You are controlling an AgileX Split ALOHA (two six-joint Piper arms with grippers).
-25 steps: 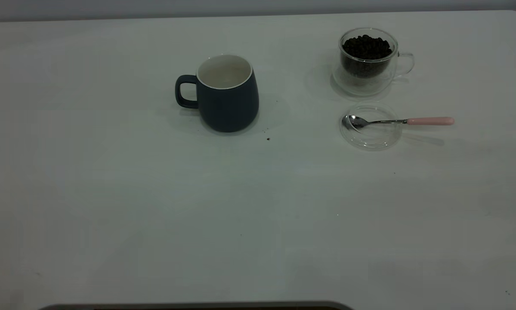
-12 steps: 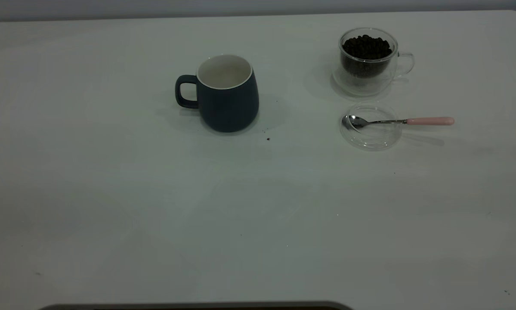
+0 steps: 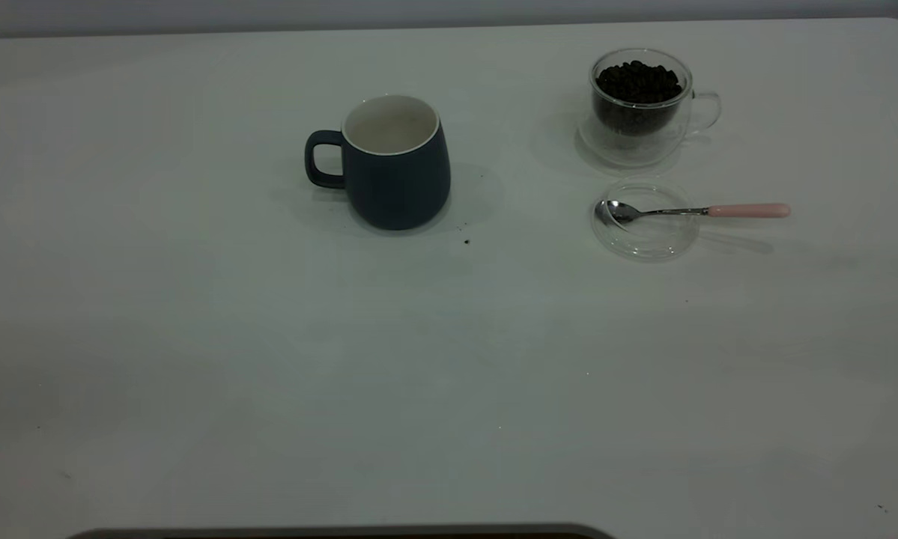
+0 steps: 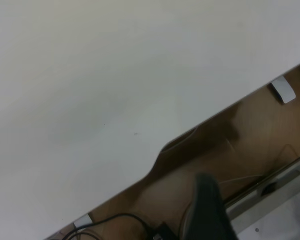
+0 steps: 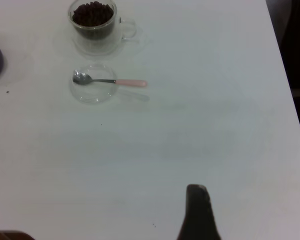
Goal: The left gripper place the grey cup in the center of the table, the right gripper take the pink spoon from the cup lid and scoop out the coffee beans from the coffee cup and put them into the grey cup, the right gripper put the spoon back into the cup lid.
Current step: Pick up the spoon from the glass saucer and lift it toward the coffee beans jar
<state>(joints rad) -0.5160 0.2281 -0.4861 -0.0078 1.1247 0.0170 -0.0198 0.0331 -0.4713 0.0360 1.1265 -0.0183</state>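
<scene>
The grey cup (image 3: 394, 163) stands upright near the middle of the table (image 3: 449, 359), handle to the left; I see only white inside it. The coffee cup (image 3: 638, 105), full of coffee beans (image 3: 637, 81), stands at the back right. In front of it lies the cup lid (image 3: 645, 224), with the pink spoon (image 3: 696, 211) resting bowl-down in it and its handle pointing right. Neither gripper shows in the exterior view. The right gripper (image 5: 196, 190) hovers shut over bare table, well short of the spoon (image 5: 110, 81), lid (image 5: 92, 85) and coffee cup (image 5: 94, 25). The left gripper (image 4: 206, 179) is shut beyond the table's edge.
A dark crumb (image 3: 466, 241) lies just right of the grey cup, and a few specks dot the table. The table's edge (image 4: 200, 127) runs across the left wrist view, with cables and a brown floor beyond it.
The cups, lid and spoon have not moved. Only faint shadows shift across the near part of the table.
</scene>
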